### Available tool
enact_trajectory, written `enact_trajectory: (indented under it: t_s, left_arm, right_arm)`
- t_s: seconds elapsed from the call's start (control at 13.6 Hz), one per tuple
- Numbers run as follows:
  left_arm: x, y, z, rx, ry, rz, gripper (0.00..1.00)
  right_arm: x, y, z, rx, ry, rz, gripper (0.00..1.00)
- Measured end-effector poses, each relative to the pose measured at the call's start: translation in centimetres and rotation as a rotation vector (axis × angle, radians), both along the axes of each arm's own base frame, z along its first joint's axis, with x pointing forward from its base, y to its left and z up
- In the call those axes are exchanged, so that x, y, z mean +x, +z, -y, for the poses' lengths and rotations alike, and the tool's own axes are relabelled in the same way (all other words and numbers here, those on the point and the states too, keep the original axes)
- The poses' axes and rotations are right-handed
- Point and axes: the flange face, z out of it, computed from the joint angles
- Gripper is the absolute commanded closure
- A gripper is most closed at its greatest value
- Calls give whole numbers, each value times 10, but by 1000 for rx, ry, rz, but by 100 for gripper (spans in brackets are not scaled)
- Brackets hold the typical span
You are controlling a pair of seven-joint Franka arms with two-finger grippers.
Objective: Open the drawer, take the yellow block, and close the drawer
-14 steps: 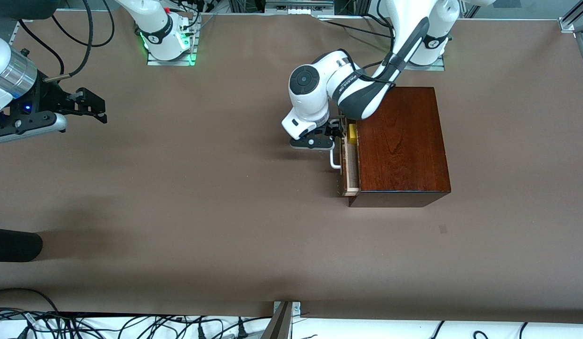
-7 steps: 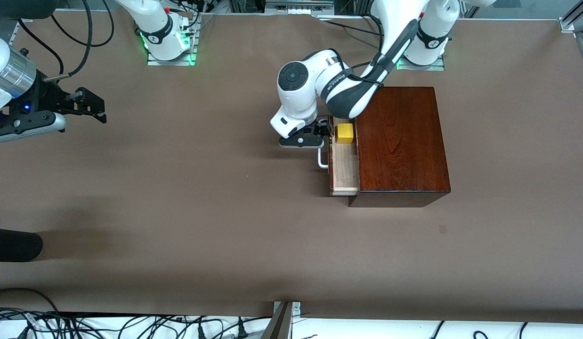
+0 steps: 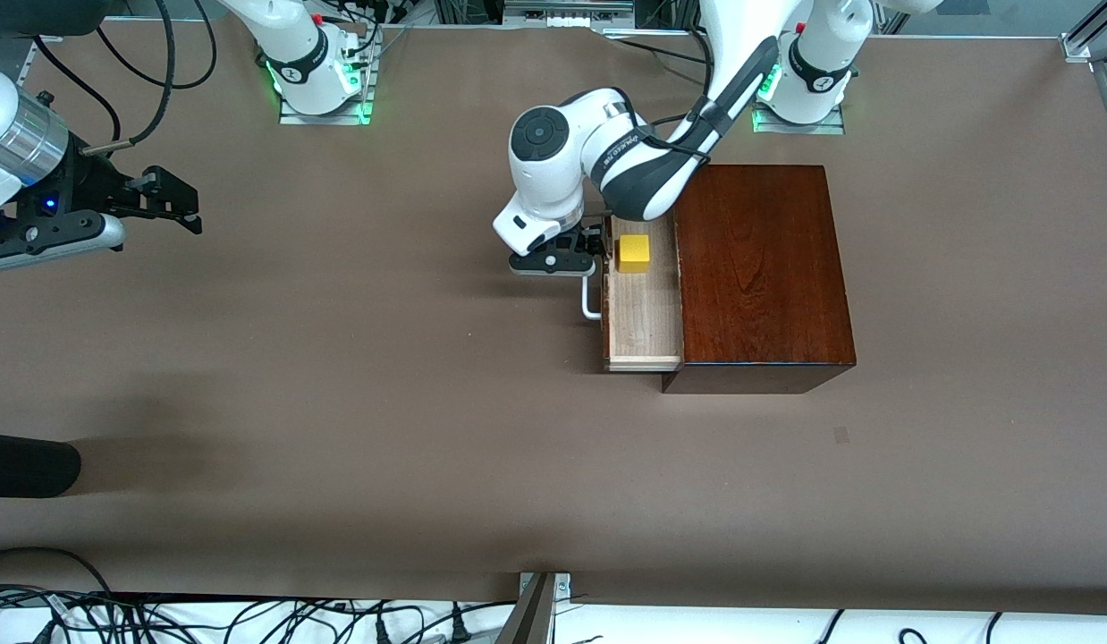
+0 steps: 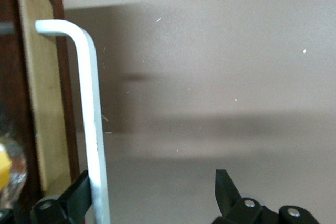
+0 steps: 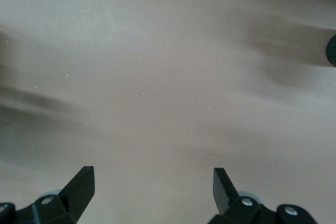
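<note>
Here the opening step is in hand: the left pincer (image 3: 582, 257) is sitting at the handle (image 3: 590, 299) of the drawer (image 3: 645, 313), at the end of the bar farther from the front camera, and the drawer is standing well out of the box (image 3: 761, 268) toward the right arm's end of the surface (image 3: 384, 402). In the left wrist view the white handle (image 4: 92, 124) is lying against one finger (image 4: 79, 192) while the other finger (image 4: 224, 187) is standing well apart from it, so the left pincer is spread wide and hooking the bar, not clamping it. The block (image 3: 634, 253) is resting in the drawer on the pale wood floor, at the end farther from the front camera, just beside the left pincer and fully uncovered. By my judgement the drawer is now open enough; the next move is calling for the left pincer to come off the handle, rise over the drawer front, and settle around the block with its fingers straddling two flat faces before closing, taking care not to catch the drawer's front wall, which is lying close to the block. The right pincer (image 3: 164, 199) is waiting over bare surface at the right arm's end, its fingers (image 5: 81, 182) spread wide and holding nothing. Dark lettering is showing on the left arm's forearm, but it is too small to read; no other label or writing is legible.
</note>
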Motion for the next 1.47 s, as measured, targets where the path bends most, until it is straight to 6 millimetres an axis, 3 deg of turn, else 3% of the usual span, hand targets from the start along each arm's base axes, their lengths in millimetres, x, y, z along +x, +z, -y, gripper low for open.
enact_trajectory:
  t_s: [0.15, 0.29, 0.44, 0.51, 0.73, 0.96, 1.1, 1.25, 1.47]
  left_arm:
    - [0, 28, 3, 45, 2, -27, 0]
    - [3, 69, -2, 100, -4, -54, 0]
    - [13, 114, -19, 123, -62, -68, 0]
    - [25, 137, -38, 127, -86, -75, 0]
    - [66, 192, -122, 138, -90, -109, 0]
    - [100, 249, -220, 47, -67, -135, 0]
    - [119, 272, -295, -1, -72, -155, 0]
    - [135, 278, -357, -26, -92, -170, 0]
    - [138, 292, -412, -26, -95, -144, 0]
  right_arm:
    - [0, 1, 0, 0, 0, 2, 0]
    - [0, 3, -1, 1, 1, 7, 0]
    - [0, 5, -1, 1, 2, 10, 0]
    - [1, 3, -1, 4, 2, 6, 0]
    - [7, -12, -3, 10, 3, -22, 0]
    - [14, -32, -12, 9, 18, -57, 0]
    - [14, -38, -29, 11, 57, -68, 0]
    - [10, -48, -67, 13, 172, -86, 0]
    - [-10, -71, -159, 42, 395, -129, 0]
